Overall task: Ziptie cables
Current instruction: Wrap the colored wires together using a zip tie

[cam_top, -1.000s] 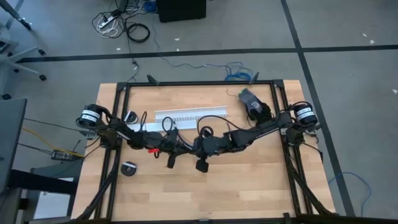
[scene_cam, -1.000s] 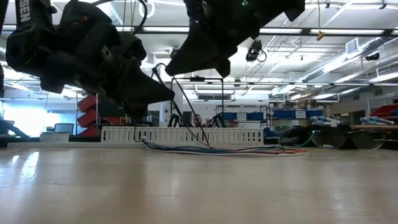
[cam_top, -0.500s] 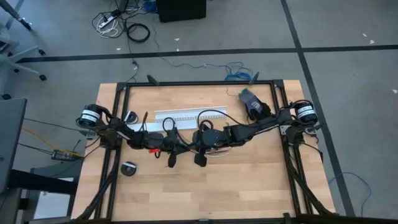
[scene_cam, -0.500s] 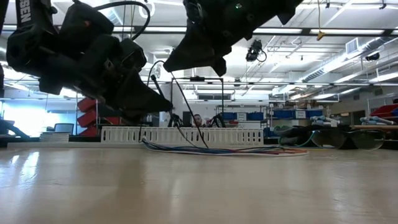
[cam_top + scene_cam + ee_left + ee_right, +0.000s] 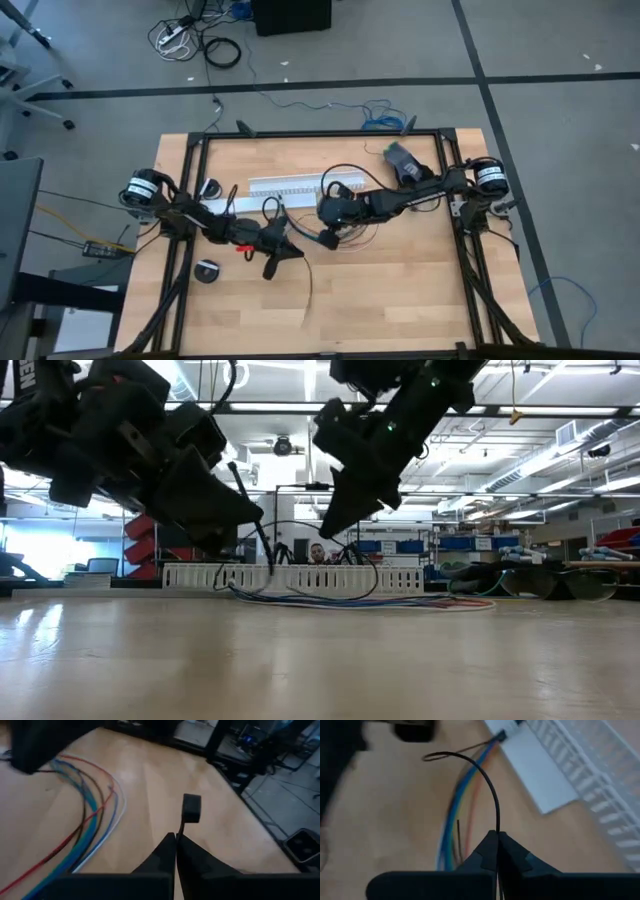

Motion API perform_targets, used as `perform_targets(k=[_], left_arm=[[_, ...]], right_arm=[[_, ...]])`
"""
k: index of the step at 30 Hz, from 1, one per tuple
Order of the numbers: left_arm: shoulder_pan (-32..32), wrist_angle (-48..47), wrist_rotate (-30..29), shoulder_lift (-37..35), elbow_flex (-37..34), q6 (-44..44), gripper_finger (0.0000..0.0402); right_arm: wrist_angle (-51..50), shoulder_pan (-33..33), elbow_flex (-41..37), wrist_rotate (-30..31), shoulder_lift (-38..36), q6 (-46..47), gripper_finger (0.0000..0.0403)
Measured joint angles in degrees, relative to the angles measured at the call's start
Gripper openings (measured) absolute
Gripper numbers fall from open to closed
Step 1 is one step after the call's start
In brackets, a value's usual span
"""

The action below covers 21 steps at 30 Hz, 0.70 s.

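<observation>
We see the left hand (image 5: 283, 251) low over the wooden counter (image 5: 400, 290), fingers pressed together on one end of the ziptie (image 5: 490, 785). Just beyond it, the right hand (image 5: 327, 222) is clamped on a thin black wire that arcs back toward the white channel. The cables (image 5: 92, 815) lie curving on the counter beneath, running back to the white slotted channel (image 5: 285, 185) behind.
</observation>
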Motion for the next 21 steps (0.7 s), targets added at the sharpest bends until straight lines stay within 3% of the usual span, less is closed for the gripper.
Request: perform_targets(k=[5, 10, 21], left_arm=[[-0.3, -0.5, 0.9, -3.1, -1.6, 1.7, 0.0000], [-0.1, -0.6, -0.7, -5.7, -3.1, 3.0, 0.0000], [0.0, -4.0, -2.0, -12.3, -3.5, 8.4, 0.0000]], right_arm=[[-2.9, -1.2, 0.0, 0.6, 0.0, -0.8, 0.0000], [-3.4, -2.3, 0.0, -9.4, 0.0, -0.2, 0.0011], [-5.9, -3.0, 5.5, -13.2, -1.7, -2.2, 0.0138]])
